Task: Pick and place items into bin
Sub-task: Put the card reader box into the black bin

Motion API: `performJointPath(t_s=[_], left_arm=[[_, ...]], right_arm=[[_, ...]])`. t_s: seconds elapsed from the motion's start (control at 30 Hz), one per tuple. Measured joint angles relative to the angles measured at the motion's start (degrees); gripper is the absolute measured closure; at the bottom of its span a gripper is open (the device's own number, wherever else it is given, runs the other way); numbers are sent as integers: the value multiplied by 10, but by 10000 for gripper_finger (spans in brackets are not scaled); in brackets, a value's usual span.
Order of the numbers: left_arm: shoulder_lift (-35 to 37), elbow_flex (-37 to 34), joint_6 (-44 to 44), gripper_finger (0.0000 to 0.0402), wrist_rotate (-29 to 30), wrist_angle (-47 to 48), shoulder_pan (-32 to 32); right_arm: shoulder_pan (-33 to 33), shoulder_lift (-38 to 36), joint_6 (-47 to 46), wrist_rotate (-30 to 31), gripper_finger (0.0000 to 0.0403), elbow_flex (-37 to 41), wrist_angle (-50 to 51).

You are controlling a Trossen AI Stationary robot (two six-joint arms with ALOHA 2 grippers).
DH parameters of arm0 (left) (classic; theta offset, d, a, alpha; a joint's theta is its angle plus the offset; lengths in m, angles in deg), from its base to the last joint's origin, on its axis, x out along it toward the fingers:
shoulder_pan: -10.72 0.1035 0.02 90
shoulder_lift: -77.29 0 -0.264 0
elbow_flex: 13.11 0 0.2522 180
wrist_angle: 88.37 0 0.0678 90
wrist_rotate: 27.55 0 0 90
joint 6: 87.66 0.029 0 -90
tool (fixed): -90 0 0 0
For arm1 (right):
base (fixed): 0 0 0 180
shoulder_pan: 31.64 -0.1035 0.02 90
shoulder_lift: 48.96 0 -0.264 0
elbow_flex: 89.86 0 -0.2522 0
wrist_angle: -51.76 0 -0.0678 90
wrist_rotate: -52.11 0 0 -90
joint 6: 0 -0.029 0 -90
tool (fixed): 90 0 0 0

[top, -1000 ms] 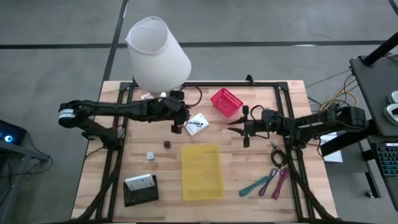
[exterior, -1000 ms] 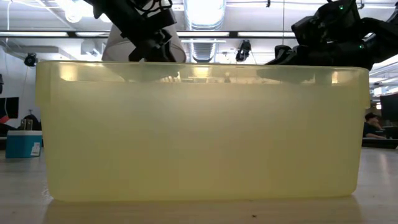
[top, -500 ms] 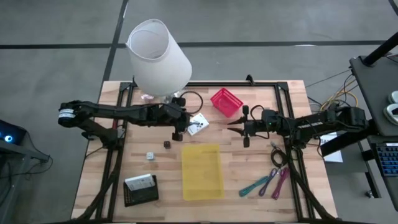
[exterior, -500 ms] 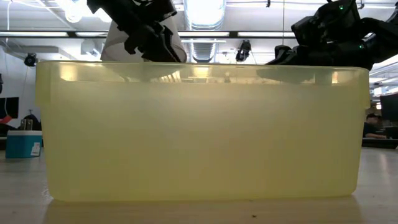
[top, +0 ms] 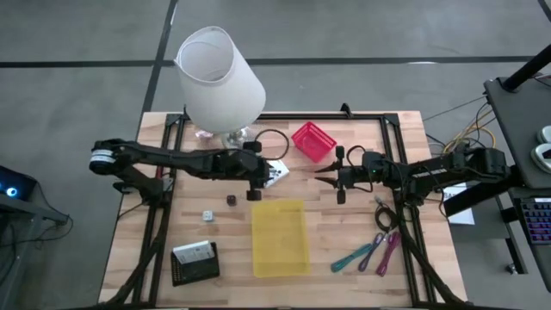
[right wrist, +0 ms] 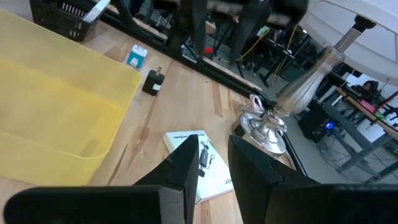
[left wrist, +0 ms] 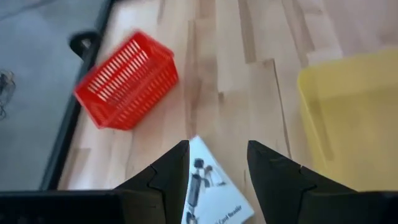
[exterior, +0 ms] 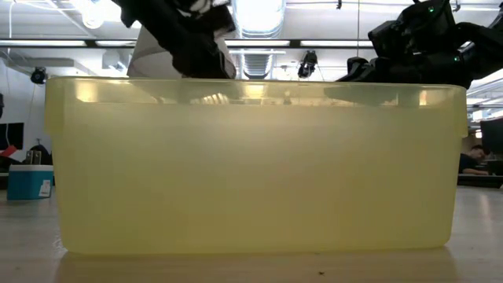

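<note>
A white card with black marks [top: 277, 172] lies flat on the table behind the yellow bin [top: 280, 237]. My left gripper [top: 257, 184] hangs open well above the card's left part, and the card [left wrist: 211, 186] shows between its fingers [left wrist: 169, 174]. They do not touch it. My right gripper [top: 331, 177] waits open to the right of the card [right wrist: 214, 173], pointing at it. A dark cube [top: 231, 200] and a white cube [top: 207, 215] sit left of the bin. Teal and pink strips [top: 372, 254] and a black cable [top: 385, 215] lie at the right.
A big white lamp [top: 219, 73] stands at the far left, its metal foot [right wrist: 267, 124] close behind the card. A red basket [top: 312, 140] stands upright behind and to the right of the card. A black basket with a card [top: 194, 263] sits near the front left corner.
My left gripper has moved toward the table's near edge and a little toward the right edge, sinking slightly and rolling about its own axis, so that it now stands over the white card's left part. The card and my right arm have kept still.
</note>
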Motion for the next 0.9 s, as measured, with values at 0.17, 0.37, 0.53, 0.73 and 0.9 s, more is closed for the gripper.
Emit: performJointPath(t_s=[0.17,0.37,0.53,0.73,0.9], left_arm=[[-39,31,1,256,5,15,3],[-62,63,-55,256,-3,26,5],[-71,64,-94,256,-15,32,5],[-82,64,-151,256,-14,31,8],[-96,63,-186,256,-14,27,15]], right_arm=[[0,0,-6,0,328,0,0],[0,0,-7,0,328,0,0],[0,0,-6,0,328,0,0],[0,0,-4,0,328,0,0],[0,0,-4,0,328,0,0]])
